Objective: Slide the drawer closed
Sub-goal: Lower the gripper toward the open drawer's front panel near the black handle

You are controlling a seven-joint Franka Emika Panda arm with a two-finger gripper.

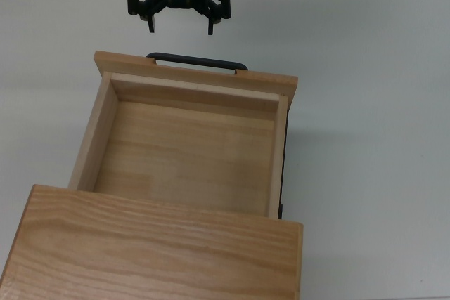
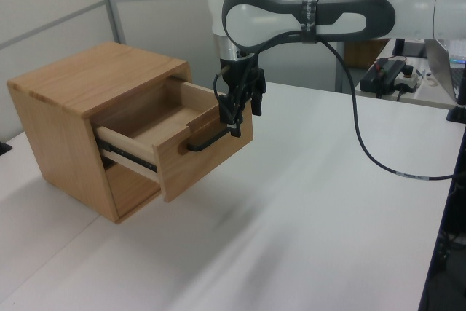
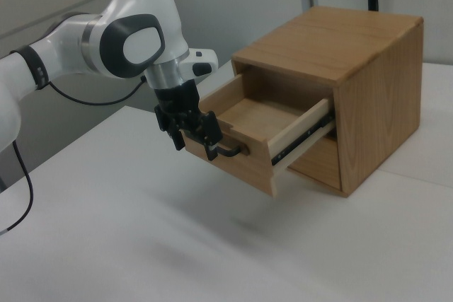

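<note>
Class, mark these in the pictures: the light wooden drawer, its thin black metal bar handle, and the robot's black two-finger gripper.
Light wooden drawer (image 1: 183, 156), top view, bare inner floor.
Thin black metal bar handle (image 1: 197, 60), top view, middle of the bar.
Black two-finger gripper (image 1: 180, 27), top view, midway between the fingertips.

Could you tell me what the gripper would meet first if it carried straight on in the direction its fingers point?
The gripper points downward, just in front of the drawer. Likely it would meet the black handle first, or else the white table; depth is unclear.
</note>
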